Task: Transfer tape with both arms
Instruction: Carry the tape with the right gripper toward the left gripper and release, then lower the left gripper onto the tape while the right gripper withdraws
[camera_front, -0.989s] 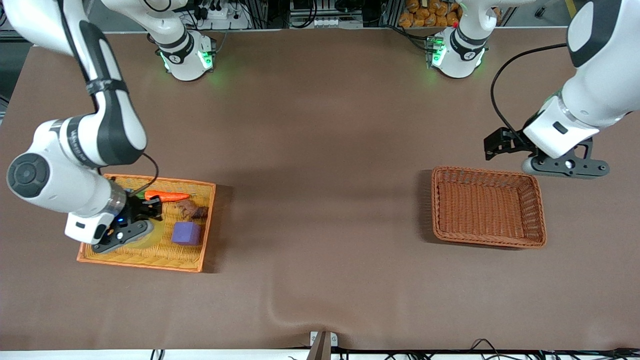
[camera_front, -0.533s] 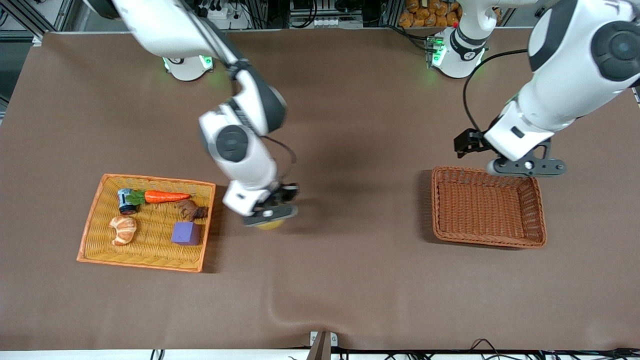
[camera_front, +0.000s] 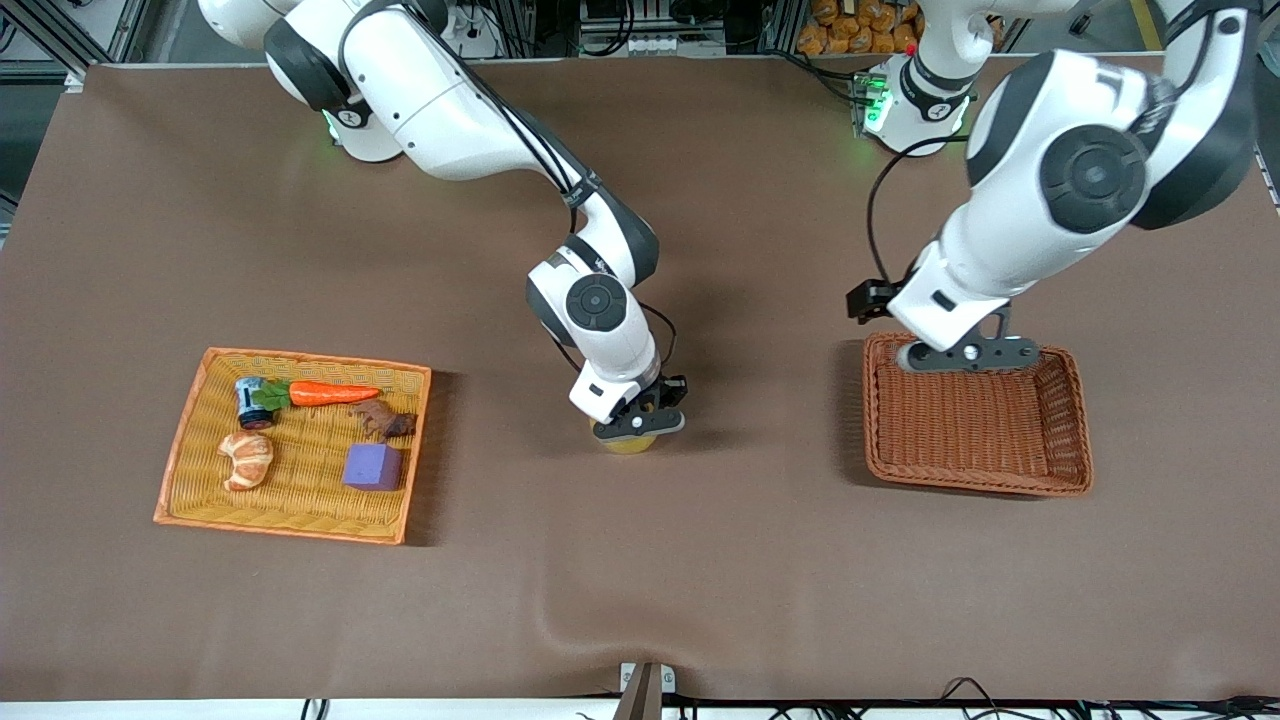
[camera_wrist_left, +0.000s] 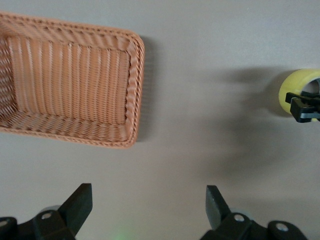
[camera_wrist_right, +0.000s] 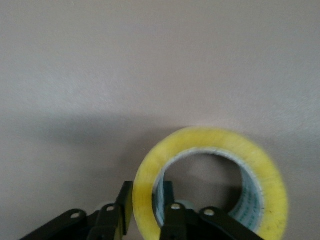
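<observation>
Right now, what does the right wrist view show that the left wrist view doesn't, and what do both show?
Only the right wrist view shows the right claw pinching the wall of the tape, one finger outside the ring, one in its hole. Only the left wrist view shows the empty brown basket and the left claw, open above bare table. Both show the yellow tape held by the right claw.
</observation>
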